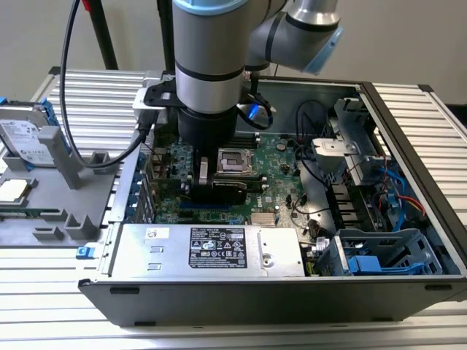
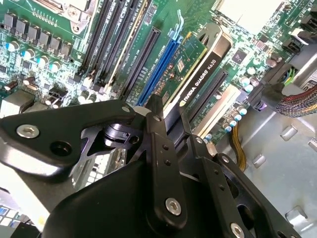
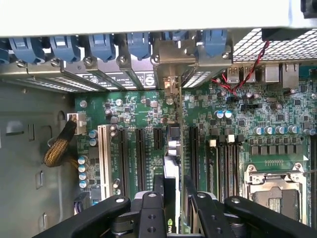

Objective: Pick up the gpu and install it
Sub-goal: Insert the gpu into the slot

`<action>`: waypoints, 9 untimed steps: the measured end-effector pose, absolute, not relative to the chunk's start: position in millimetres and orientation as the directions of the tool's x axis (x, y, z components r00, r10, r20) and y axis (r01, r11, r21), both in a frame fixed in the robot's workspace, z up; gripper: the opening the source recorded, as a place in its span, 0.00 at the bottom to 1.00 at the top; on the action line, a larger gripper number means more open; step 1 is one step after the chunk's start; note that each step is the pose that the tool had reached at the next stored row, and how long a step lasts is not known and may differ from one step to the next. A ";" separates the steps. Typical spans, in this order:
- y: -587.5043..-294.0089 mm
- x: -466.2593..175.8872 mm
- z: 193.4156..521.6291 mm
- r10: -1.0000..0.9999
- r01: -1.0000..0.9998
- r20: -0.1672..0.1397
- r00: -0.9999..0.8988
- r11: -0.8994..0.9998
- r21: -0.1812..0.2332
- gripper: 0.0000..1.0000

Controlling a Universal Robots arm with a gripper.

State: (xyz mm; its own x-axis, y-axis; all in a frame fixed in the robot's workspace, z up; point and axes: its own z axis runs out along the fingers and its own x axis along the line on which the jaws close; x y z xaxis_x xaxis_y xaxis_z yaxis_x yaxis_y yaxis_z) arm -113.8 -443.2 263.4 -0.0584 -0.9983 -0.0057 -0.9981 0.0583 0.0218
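1. Pick-up looks done: hand (image 2: 171, 124) clamped on the gpu (image 2: 200, 74), gripping it by the top edge, card standing on edge
2. Already down inside the open case (image 1: 408, 146), right over the expansion slots of the motherboard (image 1: 281, 157), between the CPU socket (image 3: 270, 191) and the power supply (image 1: 211, 248)
3. Install not confirmed yet, going by these shots: no view of the card's bottom edge meeting its slot, so can't tell whether fully seated or just resting on it. Hand not let go either
4. From the exterior view: whole layout at a glance, arm reaching straight down into the case, hard drive (image 1: 22, 138) sitting untouched on a grey holder (image 1: 69, 197) on the counter (image 1: 44, 292) at that view's left. Not much of the card itself though, just a dark block under the hand (image 1: 219, 179)
5. From the second wrist view: black shroud face of the card seen at a slant, running parallel to the blue slot (image 2: 158, 69) just beside it
6. From the first wrist view: straight down the card's thin top edge (image 3: 171, 168) toward the rear wall, with a silver bracket (image 3: 168, 54) lined up at the slot openings between the blue retention clips (image 3: 138, 44). Probably the best shot for judging alignment, and looks square from here
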 end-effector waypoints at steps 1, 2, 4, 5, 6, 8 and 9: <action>-443.0 -113.8 263.1 -0.998 -0.998 -0.005 -0.058 0.058 0.022 0.00; -442.7 -113.8 262.6 -0.998 -0.998 -0.005 -0.057 0.057 0.022 0.00; -442.1 -113.8 261.7 -0.998 -0.998 -0.005 -0.056 0.056 0.022 0.00; -441.6 -113.8 261.3 -0.998 -0.998 -0.005 -0.056 0.055 0.022 0.00; -441.2 -113.8 260.9 -0.998 -0.998 -0.005 -0.055 0.055 0.022 0.00; -440.7 -113.8 259.9 -0.999 -0.998 -0.005 -0.054 0.054 0.021 0.00; -440.7 -113.7 259.5 -0.999 -0.998 -0.005 -0.053 0.053 0.021 0.00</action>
